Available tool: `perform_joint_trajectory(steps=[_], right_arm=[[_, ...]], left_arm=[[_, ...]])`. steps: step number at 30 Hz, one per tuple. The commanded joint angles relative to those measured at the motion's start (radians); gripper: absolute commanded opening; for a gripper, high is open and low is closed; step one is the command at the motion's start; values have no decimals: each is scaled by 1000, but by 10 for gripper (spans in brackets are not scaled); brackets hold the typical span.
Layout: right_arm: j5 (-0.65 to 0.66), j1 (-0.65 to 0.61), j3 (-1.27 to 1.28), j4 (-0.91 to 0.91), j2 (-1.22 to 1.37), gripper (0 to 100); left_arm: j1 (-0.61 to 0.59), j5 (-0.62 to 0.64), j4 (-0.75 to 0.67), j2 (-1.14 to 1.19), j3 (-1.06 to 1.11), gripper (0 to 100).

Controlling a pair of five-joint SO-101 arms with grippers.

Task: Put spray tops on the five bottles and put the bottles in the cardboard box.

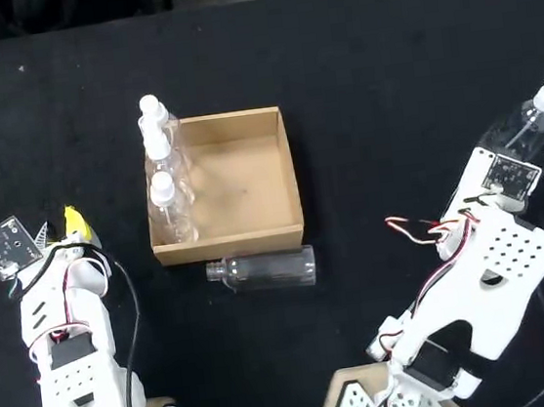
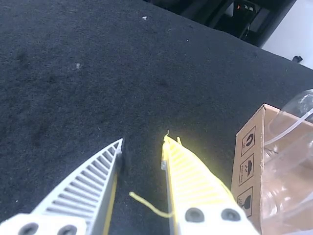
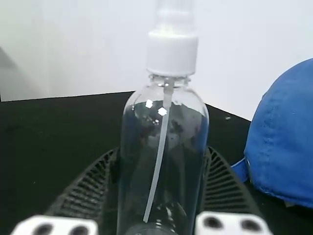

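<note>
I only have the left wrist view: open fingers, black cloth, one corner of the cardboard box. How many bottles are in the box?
Observer: Three spray-topped bottles stand along one wall inside the cardboard box.
Operator: Where are the other two?
Observer: One uncapped bottle lies on its side on the table, just outside the box wall nearest the arms.
Operator: And the last one?
Observer: The right gripper is open around the fifth bottle, which has its spray top on.
</note>
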Motion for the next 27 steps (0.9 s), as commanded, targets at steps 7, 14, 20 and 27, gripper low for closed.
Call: perform_joint_trajectory(steps=[7,14,20,27], right_arm=[[11,-23,-18,-9,-2,300],[5,-23,35,-6,-82,292],[3,-26,130,75,-262,295],[3,-26,127,235,-383,292]], left_arm=[[2,-11,-21,-18,10,116],[2,-11,-21,-18,10,116],[2,-11,-21,-18,10,116],[2,-11,-21,-18,12,116]])
